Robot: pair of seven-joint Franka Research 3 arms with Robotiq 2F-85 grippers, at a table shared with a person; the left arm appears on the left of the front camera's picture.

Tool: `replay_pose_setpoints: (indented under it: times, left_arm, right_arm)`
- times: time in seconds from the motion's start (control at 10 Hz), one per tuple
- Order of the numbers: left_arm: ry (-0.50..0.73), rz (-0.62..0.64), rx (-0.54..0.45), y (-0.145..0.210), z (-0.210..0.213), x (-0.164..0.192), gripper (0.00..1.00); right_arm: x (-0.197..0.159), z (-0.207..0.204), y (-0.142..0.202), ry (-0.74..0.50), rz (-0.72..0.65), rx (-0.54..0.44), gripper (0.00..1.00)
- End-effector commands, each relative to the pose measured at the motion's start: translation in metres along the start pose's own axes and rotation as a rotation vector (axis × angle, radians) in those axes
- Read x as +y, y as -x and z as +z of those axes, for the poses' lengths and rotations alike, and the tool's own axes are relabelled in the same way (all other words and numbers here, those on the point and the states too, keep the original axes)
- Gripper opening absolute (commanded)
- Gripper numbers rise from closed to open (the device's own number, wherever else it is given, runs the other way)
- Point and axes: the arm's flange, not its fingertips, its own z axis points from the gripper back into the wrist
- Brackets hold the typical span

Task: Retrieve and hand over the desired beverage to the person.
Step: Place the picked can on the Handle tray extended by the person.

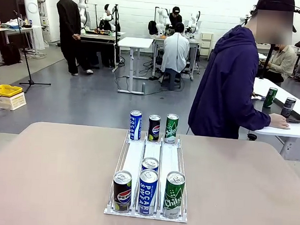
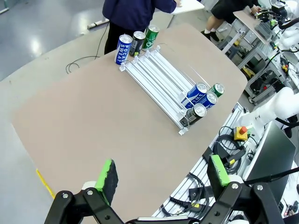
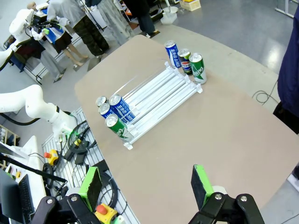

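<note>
A white three-lane rack (image 1: 152, 156) lies along the middle of the tan table. At its far end stand a blue Pocari Sweat can (image 1: 135, 125), a Pepsi can (image 1: 154, 127) and a green Chilsung can (image 1: 171, 128). At its near end are a Pepsi can (image 1: 122, 191), a Pocari Sweat can (image 1: 147, 191) with another one (image 1: 150, 164) behind it, and a green can (image 1: 174, 194). The person (image 1: 228, 86) stands beyond the far edge, turned toward a side table. My left gripper (image 2: 163, 172) hangs open high above the table, far from the rack (image 2: 159, 84). Likewise open and empty, my right gripper (image 3: 145, 183) hovers high above bare table, away from the rack (image 3: 159, 95).
The white side table (image 1: 296, 132) at the right holds two cans and a dark tray, with the person's hand (image 1: 280, 121) resting beside the tray. Bare tan tabletop (image 1: 49, 177) lies on both sides of the rack. Other people work at desks far behind.
</note>
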Motion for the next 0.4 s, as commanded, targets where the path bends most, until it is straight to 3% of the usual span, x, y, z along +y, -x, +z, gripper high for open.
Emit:
replay_pose_setpoints:
  times: [0.0, 0.3]
  left_arm:
    - [0.016, -0.025, -0.015, 0.0021, -0.0010, 0.0006, 1.00]
    - [0.016, -0.025, -0.015, 0.0021, -0.0010, 0.0006, 1.00]
  right_arm:
    - [-0.0007, -0.0006, -0.0017, -0.018, 0.013, -0.032, 1.00]
    - [-0.0007, -0.0006, -0.0017, -0.018, 0.013, -0.032, 1.00]
